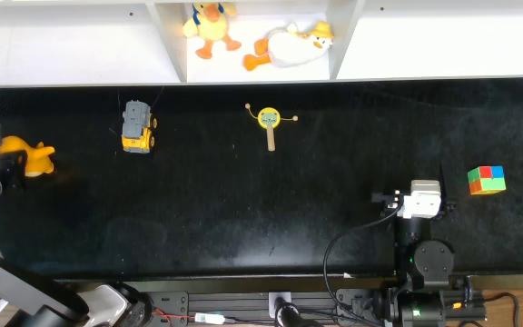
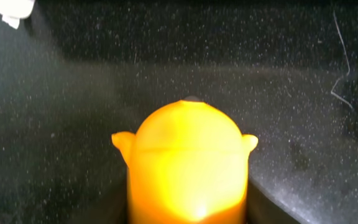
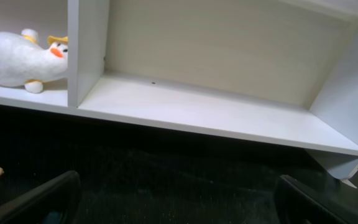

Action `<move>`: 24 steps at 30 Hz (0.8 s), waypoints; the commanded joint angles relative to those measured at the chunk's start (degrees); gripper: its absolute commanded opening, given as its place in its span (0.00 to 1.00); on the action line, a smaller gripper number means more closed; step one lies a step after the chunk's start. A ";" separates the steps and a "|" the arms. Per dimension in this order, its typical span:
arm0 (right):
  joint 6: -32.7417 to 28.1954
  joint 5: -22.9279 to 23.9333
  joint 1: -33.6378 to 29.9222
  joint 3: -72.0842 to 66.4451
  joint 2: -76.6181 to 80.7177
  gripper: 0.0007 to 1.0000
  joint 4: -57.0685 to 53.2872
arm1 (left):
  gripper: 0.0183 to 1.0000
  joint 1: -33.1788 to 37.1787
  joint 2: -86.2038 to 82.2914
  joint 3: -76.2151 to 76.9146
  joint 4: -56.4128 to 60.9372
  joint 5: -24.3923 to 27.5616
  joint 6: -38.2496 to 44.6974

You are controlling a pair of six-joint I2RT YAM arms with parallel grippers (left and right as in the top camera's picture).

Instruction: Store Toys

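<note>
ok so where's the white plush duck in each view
top view: the white plush duck lies in the middle compartment of the shelf, right of the yellow plush duck.
left wrist view: this one faces the orange toy and the black mat, not the shelf.
right wrist view: the duck lies in the compartment past the divider.
shared landmark: the white divider beside the duck.

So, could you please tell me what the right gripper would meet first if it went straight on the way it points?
Likely the open compartment of the white wooden shelf, beside the white plush duck; the right gripper faces it across the black mat, though depth is unclear.
</note>
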 commanded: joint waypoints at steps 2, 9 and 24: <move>0.22 -0.39 -0.28 -0.81 -0.48 1.00 0.33 | 0.23 -0.35 0.24 1.38 0.26 1.14 -1.18; 0.22 -0.39 -0.28 -0.81 -0.48 0.99 0.33 | 0.11 -0.74 -7.43 1.38 -2.78 1.11 -5.90; 0.22 -0.39 -0.28 -0.81 -0.48 0.99 0.33 | 0.09 -3.93 -20.24 1.38 0.72 1.64 -20.22</move>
